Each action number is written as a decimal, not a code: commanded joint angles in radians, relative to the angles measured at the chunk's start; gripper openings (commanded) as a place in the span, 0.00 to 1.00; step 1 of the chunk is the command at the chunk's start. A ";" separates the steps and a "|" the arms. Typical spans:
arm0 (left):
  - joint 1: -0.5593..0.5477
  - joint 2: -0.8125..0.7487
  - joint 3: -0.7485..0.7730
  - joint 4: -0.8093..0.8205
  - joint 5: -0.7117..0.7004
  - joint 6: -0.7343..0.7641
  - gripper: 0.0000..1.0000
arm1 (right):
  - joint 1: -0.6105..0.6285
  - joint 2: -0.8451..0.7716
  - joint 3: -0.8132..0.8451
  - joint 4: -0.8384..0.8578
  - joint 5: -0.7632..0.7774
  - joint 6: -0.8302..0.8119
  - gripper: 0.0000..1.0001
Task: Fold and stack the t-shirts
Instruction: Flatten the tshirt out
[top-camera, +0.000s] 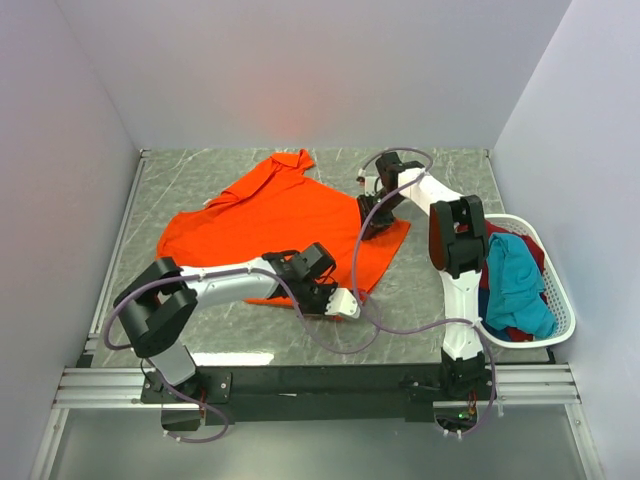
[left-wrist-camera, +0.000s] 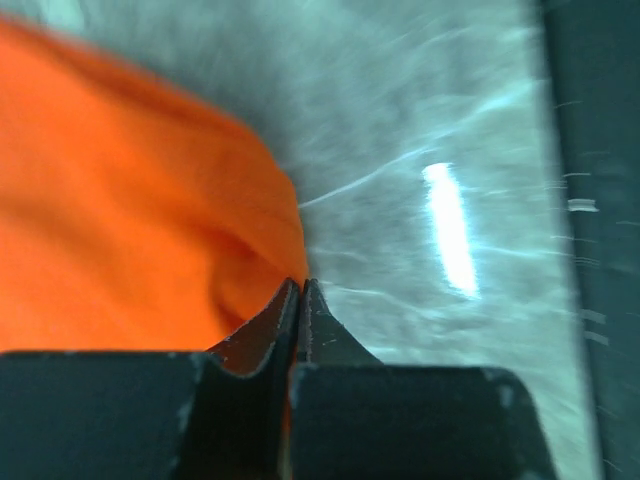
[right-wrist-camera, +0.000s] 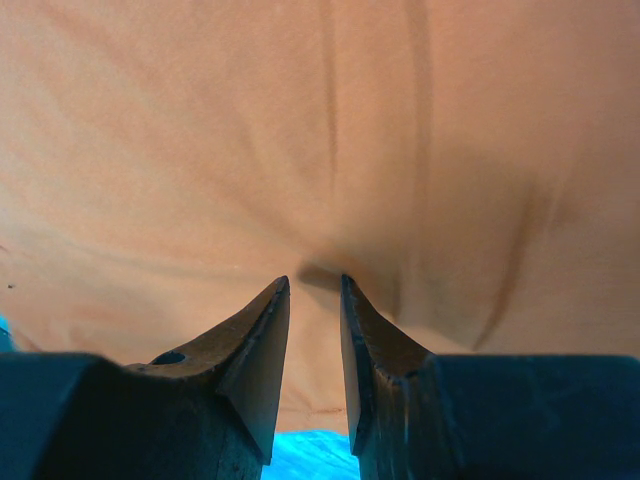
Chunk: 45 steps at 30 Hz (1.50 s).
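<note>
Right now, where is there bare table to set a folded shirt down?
Bare table: the near strip between orange shirt and basket, and the far right corner. Crowded: the middle, under the shirt, left gripper and right gripper.

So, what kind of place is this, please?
Probably a robot test cell in a lab: plain white walls enclose a marbled table, two arms are bolted to its near edge, and a basket holds t-shirts.

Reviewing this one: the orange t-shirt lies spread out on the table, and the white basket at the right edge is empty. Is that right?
One thing is wrong: the white basket is not empty. The top external view shows a teal t-shirt and a dark red one piled inside it. The rest holds: the orange t-shirt lies spread out on the table.
</note>
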 joint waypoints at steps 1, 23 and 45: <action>0.002 -0.069 0.108 -0.220 0.195 -0.012 0.02 | -0.023 0.019 0.032 0.003 0.032 -0.018 0.35; 0.370 0.036 0.278 -0.066 0.260 -0.184 0.51 | -0.040 0.016 0.058 -0.009 0.029 -0.016 0.36; 0.177 0.186 0.168 0.100 -0.068 -0.179 0.49 | -0.067 0.031 0.055 -0.034 -0.008 -0.009 0.36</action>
